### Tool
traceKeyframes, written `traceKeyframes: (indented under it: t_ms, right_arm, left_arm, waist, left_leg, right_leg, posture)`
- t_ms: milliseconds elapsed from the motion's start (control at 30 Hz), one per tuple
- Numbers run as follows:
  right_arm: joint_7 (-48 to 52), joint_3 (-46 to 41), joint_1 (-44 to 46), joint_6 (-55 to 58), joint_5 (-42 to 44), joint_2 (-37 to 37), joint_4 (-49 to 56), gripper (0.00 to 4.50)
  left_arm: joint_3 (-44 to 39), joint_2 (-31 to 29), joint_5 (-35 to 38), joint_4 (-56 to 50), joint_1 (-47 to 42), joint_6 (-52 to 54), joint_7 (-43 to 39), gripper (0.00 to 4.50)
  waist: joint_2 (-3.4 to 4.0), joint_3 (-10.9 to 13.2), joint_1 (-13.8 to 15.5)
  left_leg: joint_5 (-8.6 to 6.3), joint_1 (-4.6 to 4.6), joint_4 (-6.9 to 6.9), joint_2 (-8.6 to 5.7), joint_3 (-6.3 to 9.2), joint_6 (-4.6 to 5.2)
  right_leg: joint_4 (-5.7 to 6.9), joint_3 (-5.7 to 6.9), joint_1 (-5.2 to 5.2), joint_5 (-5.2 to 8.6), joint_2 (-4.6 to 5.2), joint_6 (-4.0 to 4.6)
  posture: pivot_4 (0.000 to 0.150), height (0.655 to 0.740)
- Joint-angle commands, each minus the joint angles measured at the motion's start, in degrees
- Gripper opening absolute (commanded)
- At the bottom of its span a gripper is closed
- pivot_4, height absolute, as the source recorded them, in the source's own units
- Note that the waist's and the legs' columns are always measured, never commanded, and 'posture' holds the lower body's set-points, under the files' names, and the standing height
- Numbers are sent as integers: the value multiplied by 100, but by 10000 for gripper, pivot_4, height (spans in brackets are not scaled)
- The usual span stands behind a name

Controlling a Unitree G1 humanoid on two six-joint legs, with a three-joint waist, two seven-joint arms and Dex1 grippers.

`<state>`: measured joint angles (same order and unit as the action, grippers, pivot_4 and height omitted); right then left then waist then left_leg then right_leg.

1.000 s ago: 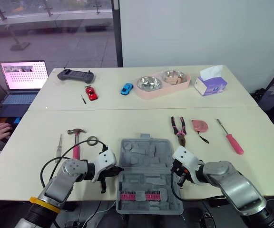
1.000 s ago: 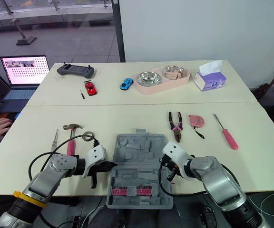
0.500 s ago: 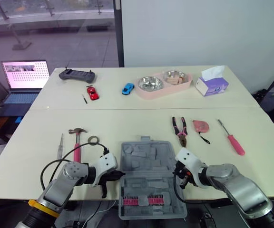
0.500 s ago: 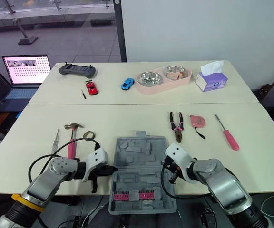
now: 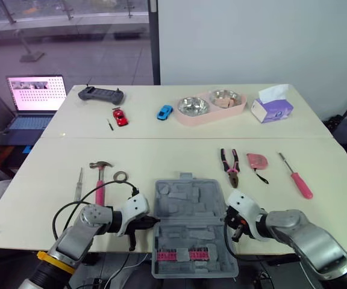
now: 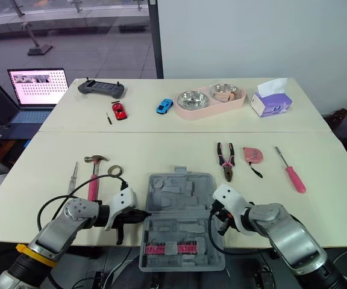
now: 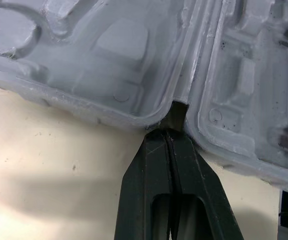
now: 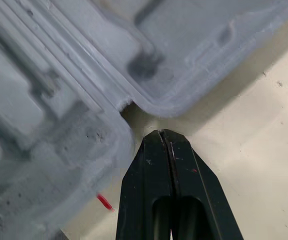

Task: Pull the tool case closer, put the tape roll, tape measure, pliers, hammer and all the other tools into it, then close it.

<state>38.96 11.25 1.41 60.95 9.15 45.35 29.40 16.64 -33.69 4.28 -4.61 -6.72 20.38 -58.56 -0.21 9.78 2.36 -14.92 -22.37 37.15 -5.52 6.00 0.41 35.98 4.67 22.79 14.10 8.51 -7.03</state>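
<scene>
Tool case (image 5: 188, 205) nearer (slightly).

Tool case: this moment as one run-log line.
tool case: open, overhanging table's near edge | left gripper: shut, at its left hinge notch | right gripper: shut, at right hinge notch | hammer, pliers: outside case

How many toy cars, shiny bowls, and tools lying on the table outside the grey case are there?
Toy cars: 2 (red car, blue car)
Shiny bowls: 2 (left bowl, right bowl)
Tools outside the tool case: 6 (hammer, tape roll, thin grey screwdriver, pliers, tape measure, pink screwdriver)
Total: 10
</scene>
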Motion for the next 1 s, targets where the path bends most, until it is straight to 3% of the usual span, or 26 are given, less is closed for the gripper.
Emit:
traceKeyframes:
  t_ms: [33, 200, 367, 467, 633, 700, 733, 800, 967, 1000]
  right_arm:
    - [52, -397, -263, -152, 2, 365, -214, 311]
    - [304, -1191, -588, -666, 314, 529, -126, 311]
    - [1211, -3030, -1637, -2157, 743, 665, -155, 311]
    - [1884, -4481, -2226, -2853, 1015, 626, -759, 311]
    - [2537, -5712, -2681, -3768, 1167, 673, -1975, 311]
    - [2559, -5900, -2600, -3927, 1257, 655, -2298, 0]
    - [2603, -6058, -2560, -4034, 1268, 711, -2778, 2611]
    - [2645, -6211, -2509, -4264, 1223, 809, -3452, 8208]
    - [2532, -6175, -2376, -5084, 987, 944, -4784, 31408]
    - [2540, -6144, -2368, -5175, 988, 941, -4871, 37892]
  left_arm:
    - [-231, -308, -59, 268, 3, 12, 61, 0]
    - [-665, -743, 348, 167, 74, 18, -185, 0]
    - [-1968, -1399, 1209, 205, 337, -46, -615, 0]
    - [-2978, -1982, 1437, 771, 742, -153, -884, 0]
    - [-3804, -2487, 1283, 2320, 1005, -793, -814, 0]
    - [-3868, -2578, 1142, 2736, 978, -1096, -709, 5424]
    - [-4004, -2617, 1170, 3226, 842, -1187, -607, 7715]
    - [-4156, -2650, 1222, 3876, 626, -1303, -495, 17354]
    - [-4154, -2681, 1031, 5027, 421, -1910, -296, 40615]
    - [-4153, -2669, 1036, 5135, 382, -1955, -290, 45000]
  waist:
    - [-1, 1, 0]
    - [2, 9, -21]
    - [8, 30, 7]
    - [15, 36, 1]
    - [21, 45, -10]
    - [25, 47, -15]
    - [26, 47, -10]
    - [18, 50, -1]
    - [21, 49, -9]
    - [23, 50, -12]
  left_leg:
    - [0, 0, 0, 0, -1, 0]
    - [0, -4, -1, 10, -1, 0]
    - [0, -23, -4, 29, 0, 0]
    - [-1, -21, -3, 30, -1, -2]
    - [-4, -13, -21, 43, -3, -5]
    - [-13, -13, -21, 45, -7, -19]
    - [-14, -13, -20, 45, -9, -21]
    - [-15, -10, -17, 48, -9, -24]
    - [-17, -13, -21, 44, -11, -27]
    - [-16, -13, -24, 44, -12, -25]
  right_leg:
    - [0, 0, 0, 0, 0, 0]
    - [0, -2, 9, 1, -9, 0]
    - [-3, -5, 30, -1, -37, 12]
    - [-18, -6, 23, -1, -37, 12]
    - [-65, -5, 27, -4, -53, 17]
    - [-67, -10, 26, -5, -51, 19]
    - [-68, -12, 26, -6, -50, 23]
    - [-67, -19, 25, -8, -51, 26]
    - [-69, -18, 32, -14, -50, 29]
    - [-69, -17, 33, -23, -51, 44]
  posture:
    - [1500, 7400]
    - [1500, 7400]
    - [1500, 7400]
    - [1500, 7400]
    - [1500, 7400]
    - [1500, 7400]
    - [1500, 7400]
    - [1500, 7400]
    - [1500, 7400]
    - [1500, 7400]
